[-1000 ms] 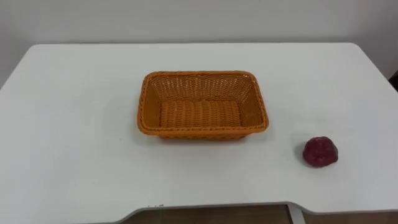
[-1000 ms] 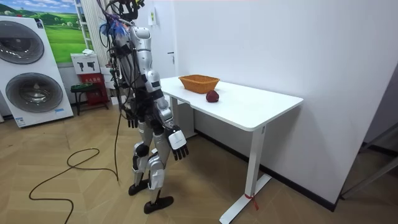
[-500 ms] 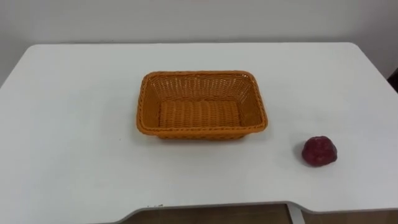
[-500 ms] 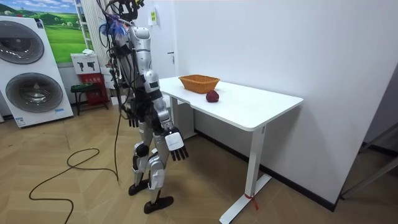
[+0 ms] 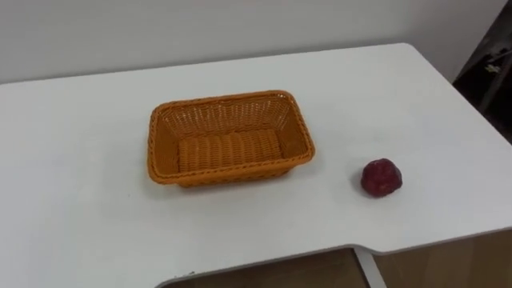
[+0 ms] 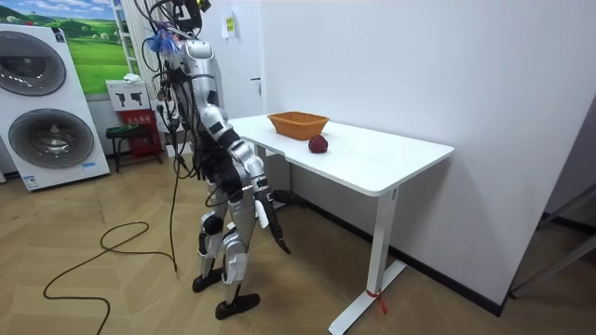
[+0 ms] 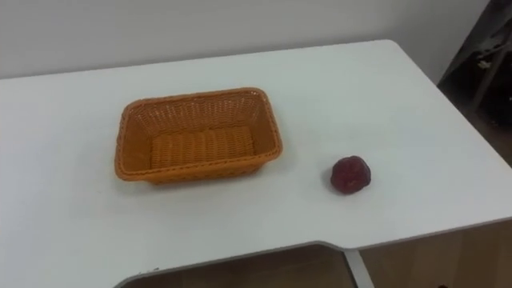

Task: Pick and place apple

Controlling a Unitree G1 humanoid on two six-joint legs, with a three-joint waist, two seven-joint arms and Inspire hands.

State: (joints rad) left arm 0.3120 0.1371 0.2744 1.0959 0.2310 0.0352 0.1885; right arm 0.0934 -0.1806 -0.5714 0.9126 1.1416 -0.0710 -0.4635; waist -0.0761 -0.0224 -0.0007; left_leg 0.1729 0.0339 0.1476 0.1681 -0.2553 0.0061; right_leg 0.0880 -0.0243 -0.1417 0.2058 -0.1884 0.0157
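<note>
White rectangular worktop [image 5: 72,200] carries an empty orange woven basket [image 5: 230,173], with a dark red apple [image 5: 382,177] lying apart to its right; the standing robot's right hand [image 6: 277,234] hangs below the worktop's edge, fingers straight, holding nothing

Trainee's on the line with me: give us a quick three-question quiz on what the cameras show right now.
1. Where does the apple lie relative to the wicker basket? A) inside it; B) on the white table, to its right and apart from it; C) on its rim.
2. True or false: the basket stands upright with nothing in it.
3. Fill in: in the room view the robot's right hand hangs ___ the tabletop's level, beside its legs.
Key: 1 B. 2 True. 3 below.
</note>
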